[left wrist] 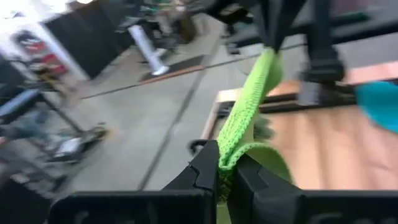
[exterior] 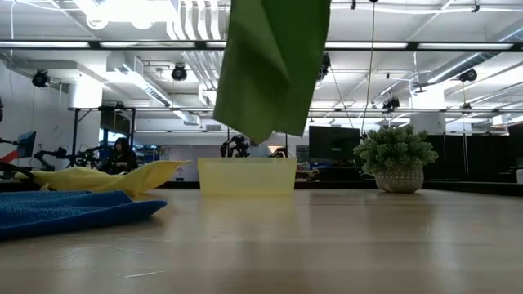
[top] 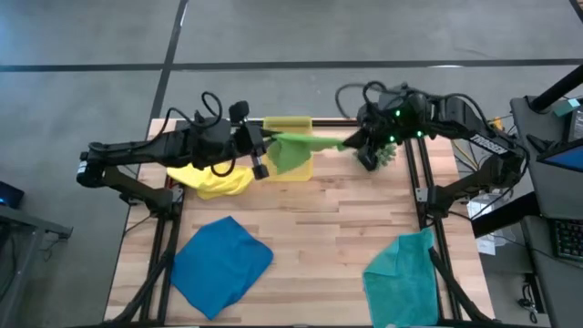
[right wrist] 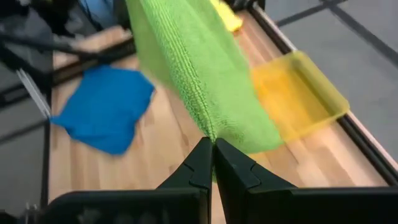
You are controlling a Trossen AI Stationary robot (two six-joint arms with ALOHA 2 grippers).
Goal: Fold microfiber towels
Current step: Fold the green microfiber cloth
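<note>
Lime green towel (top: 293, 148) hangs stretched above the plastic bin (top: 290, 124).

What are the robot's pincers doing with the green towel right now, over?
Left pincer and right pincer both shut on lime green towel. Towel stretched between them in the air over the yellow bin. Nothing in the way.

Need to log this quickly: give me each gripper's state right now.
Left gripper: shut on the lime green towel, lifted over the table.
Right gripper: shut on the same towel's other end.
</note>
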